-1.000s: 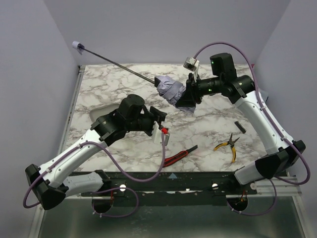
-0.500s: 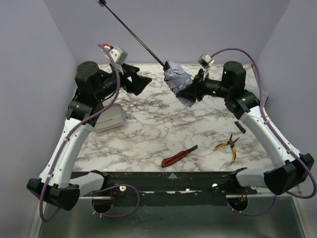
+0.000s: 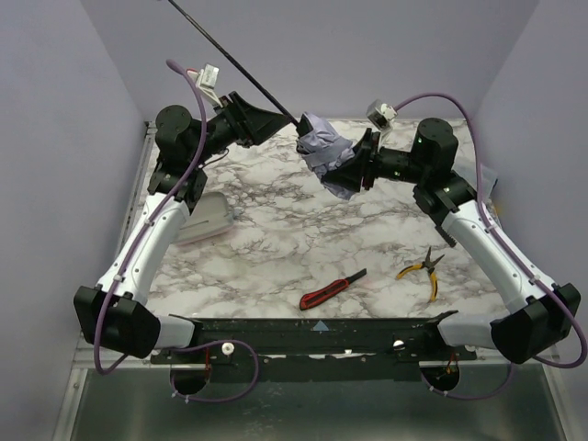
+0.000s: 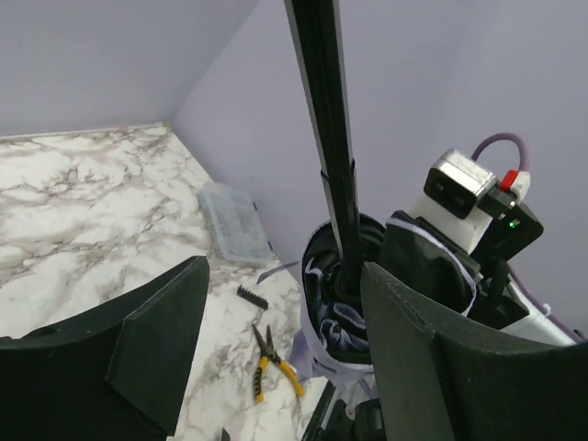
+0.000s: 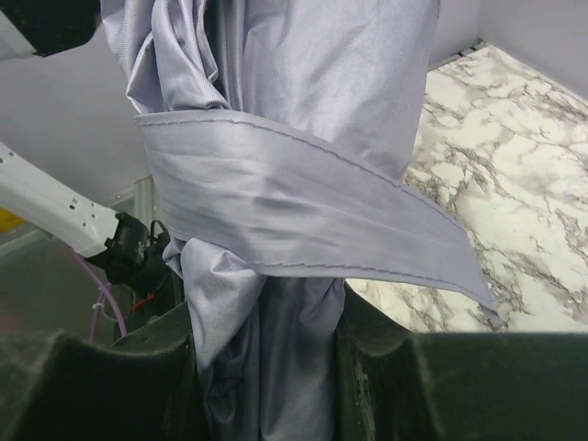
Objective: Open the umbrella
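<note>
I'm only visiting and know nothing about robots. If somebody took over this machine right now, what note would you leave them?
Left claw: open, with a finger on either side of the black shaft, not closed on it.
Right claw: shut on the bundled fabric of the umbrella, holding it in the air over the far part of the table.
Done: the shaft is extended, pointing up and to the far left.
Left: the canopy is still folded; it probably needs pushing open along the shaft.
</note>
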